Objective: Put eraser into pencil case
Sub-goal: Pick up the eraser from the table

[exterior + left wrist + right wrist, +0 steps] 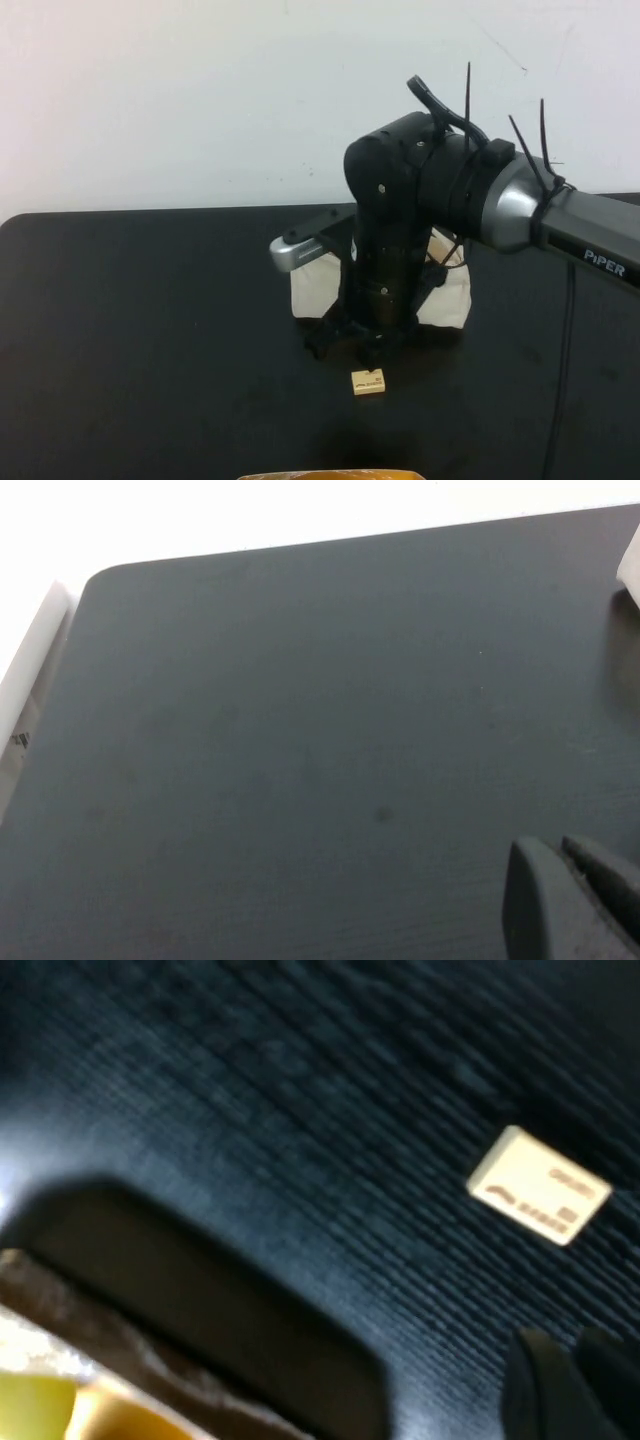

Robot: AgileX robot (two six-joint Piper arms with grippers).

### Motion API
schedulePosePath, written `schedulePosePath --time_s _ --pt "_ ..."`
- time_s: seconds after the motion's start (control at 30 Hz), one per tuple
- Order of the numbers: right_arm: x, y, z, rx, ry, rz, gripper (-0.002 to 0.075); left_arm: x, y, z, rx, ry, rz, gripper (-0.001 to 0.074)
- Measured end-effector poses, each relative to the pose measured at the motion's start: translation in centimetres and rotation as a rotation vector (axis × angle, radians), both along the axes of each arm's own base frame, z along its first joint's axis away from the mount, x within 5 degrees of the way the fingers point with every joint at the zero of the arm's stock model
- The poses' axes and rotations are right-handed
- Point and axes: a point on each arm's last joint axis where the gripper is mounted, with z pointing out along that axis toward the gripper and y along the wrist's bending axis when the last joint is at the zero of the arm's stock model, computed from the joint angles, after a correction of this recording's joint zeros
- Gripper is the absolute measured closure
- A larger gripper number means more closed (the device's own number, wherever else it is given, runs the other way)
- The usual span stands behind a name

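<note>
While the right arm reaches in from the right edge and bends down over the middle of the black table, its right end effector hangs low, just behind the eraser; whether its fingers are parted or closed cannot be told. That small tan block lies flat on the table, free of any grip, a little nearer the front edge than the pencil case. This cream pouch sits directly behind the arm, which hides its middle. Seen from the left wrist camera, the left end effector hovers over bare table with its fingers closed together, holding nothing.
</note>
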Motion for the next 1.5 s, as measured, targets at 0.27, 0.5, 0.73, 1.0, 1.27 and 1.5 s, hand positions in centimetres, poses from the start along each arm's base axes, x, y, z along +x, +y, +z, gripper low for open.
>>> schedulePosePath --time_s 0.27,0.5,0.73,1.0,1.27,1.5 --pt "1.3 -0.2 -2.0 -0.003 0.014 -0.268 0.0337 0.0 0.0 0.0 0.000 0.000 0.000 0.0736" --pt "2.3 0.3 -5.3 -0.016 0.013 -0.314 0.0267 0.0 0.0 0.0 0.000 0.000 0.000 0.0736" --pt "2.9 0.3 -7.0 -0.047 -0.019 -0.304 0.0283 0.0 0.0 0.0 0.000 0.000 0.000 0.0736" --pt "2.9 0.3 -7.4 -0.055 -0.018 -0.302 0.0298 0.0 0.0 0.0 0.000 0.000 0.000 0.0736" --pt "2.6 0.4 -7.4 -0.050 0.022 -0.297 0.0427 0.0 0.0 0.0 0.001 0.000 0.000 0.0736" --pt "1.9 0.6 -5.5 -0.021 0.034 -0.215 0.0426 0.0 0.0 0.0 0.001 0.000 0.000 0.0736"
